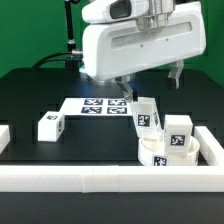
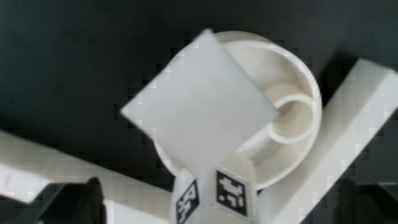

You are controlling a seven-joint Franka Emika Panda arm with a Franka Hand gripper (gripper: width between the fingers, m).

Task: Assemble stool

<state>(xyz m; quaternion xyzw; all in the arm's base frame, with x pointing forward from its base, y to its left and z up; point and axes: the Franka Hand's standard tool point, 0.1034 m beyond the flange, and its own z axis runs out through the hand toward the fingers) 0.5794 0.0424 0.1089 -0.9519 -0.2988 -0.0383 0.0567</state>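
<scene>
Two legs are standing up out of the seat (image 1: 157, 153) in the near-right rail corner while the gripper (image 1: 127, 93), jaws apart and empty, is hovering above—I'd be centring over one leg before closing.
</scene>
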